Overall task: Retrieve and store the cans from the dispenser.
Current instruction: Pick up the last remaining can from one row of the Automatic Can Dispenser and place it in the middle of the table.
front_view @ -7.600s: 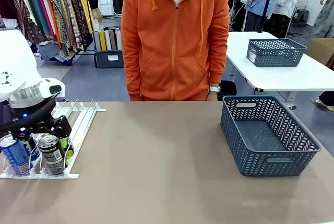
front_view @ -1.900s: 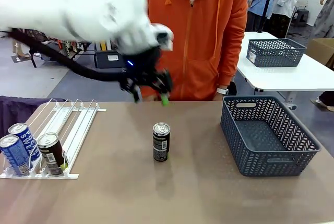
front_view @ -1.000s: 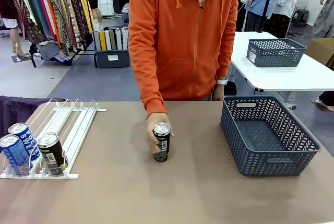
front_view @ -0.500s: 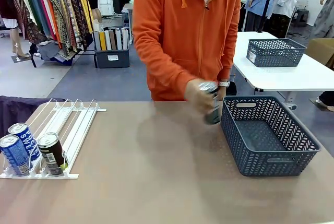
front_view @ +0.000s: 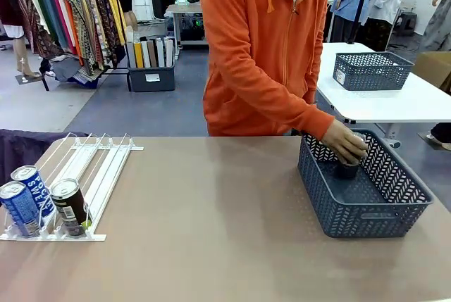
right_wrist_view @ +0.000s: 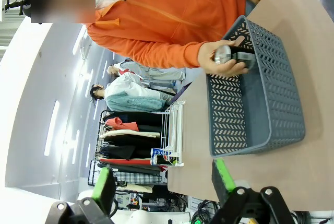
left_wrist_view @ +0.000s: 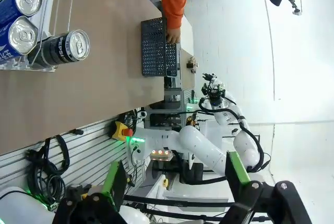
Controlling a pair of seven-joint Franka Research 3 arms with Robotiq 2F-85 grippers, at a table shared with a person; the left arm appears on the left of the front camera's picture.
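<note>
My left tool [left_wrist_view: 175, 174] and right tool [right_wrist_view: 163, 177] gape empty as three cans [front_view: 32, 193] at the dispenser [front_view: 99, 168] front edge, probably slick and thin-walled, invite gentle mid-body grips.

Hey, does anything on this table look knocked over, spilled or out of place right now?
Nothing stands out. Three cans stand at the dispenser's front end, none tipped. The person's hand holds a dark can inside the grey basket, and the table shows no spills.
</note>
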